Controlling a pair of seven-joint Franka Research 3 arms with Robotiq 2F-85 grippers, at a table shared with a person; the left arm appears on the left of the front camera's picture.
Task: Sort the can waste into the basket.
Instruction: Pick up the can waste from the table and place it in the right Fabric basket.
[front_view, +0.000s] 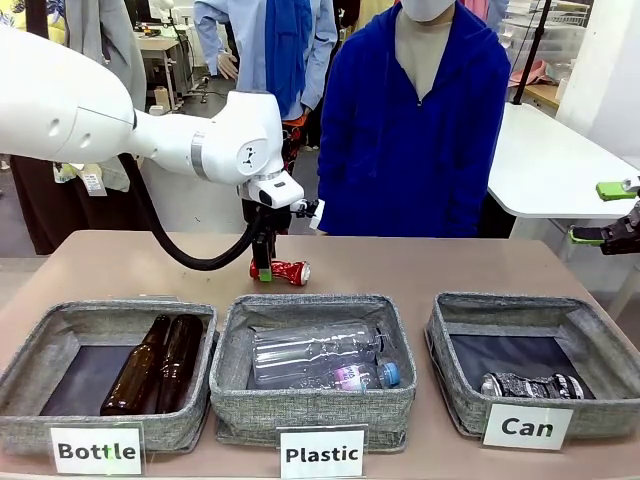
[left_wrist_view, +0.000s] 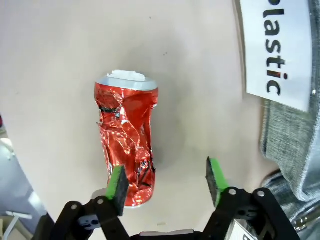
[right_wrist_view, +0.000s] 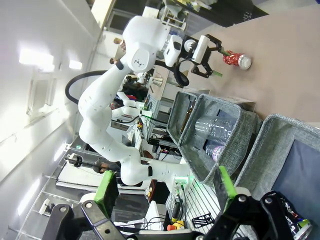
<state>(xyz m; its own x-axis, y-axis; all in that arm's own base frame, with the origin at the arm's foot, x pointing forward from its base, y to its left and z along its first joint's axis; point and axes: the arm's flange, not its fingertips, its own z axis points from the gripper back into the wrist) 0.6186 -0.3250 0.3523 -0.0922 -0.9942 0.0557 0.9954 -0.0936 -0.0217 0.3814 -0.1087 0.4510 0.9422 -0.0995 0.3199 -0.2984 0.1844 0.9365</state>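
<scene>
Roughly half done, judging by how things lie. Already in: the black-and-silver can, down on the dark floor of the basket labelled "Can", near its front right corner. Left to sort: the red can, crushed and lying on its side on the worktop behind the "Plastic" bin, well apart from the basket. By the look of it, needs gripping, carrying across to the right and dropping in.

As for the left tool: a little above the worktop by the red can's left end, jaws standing wide. From its own wrist, one green pad overlapping the can's lower edge, the other out over bare worktop, so not centred on the can. Has hold of nothing. Cannot tell whether that near pad touches the metal.

As for the right tool: raised off the worktop's right side, jaws fully apart, nothing between them.
</scene>
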